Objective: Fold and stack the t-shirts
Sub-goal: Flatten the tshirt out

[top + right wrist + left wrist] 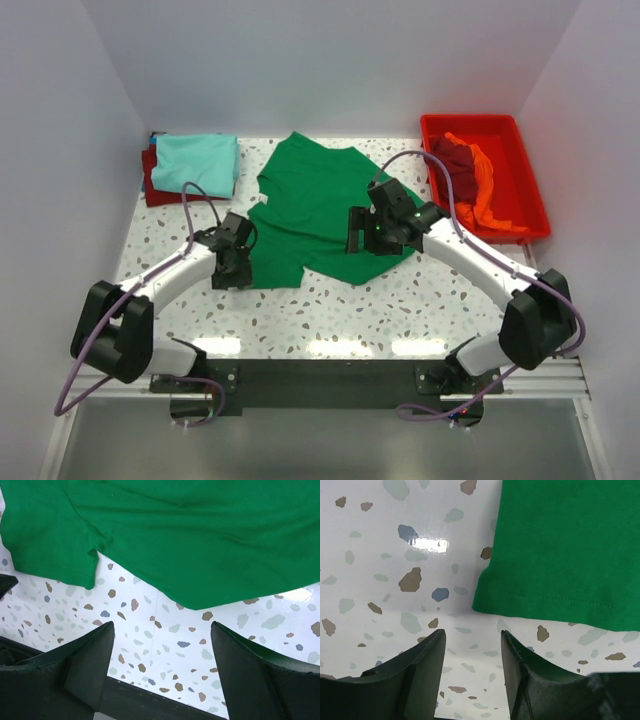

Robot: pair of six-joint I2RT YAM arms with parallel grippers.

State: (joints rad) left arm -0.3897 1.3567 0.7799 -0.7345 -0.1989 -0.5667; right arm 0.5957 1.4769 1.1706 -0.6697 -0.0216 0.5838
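Teal t-shirt (pixel 197 163) was stacked. Green t-shirt (pixel 320 205) lay unfolded ahead of left gripper (pixel 472 635), half-open, and right gripper (pixel 162 627), wide; both empty.

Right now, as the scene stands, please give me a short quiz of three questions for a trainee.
1. True or false: the green t-shirt lies unfolded on the table.
2. At the far left, which folded t-shirt lies on the dark red one? A) light teal B) orange C) green
3. Fill in: the red tray stands at the table's far ____ corner.
Key: 1 true; 2 A, the light teal t-shirt; 3 right.
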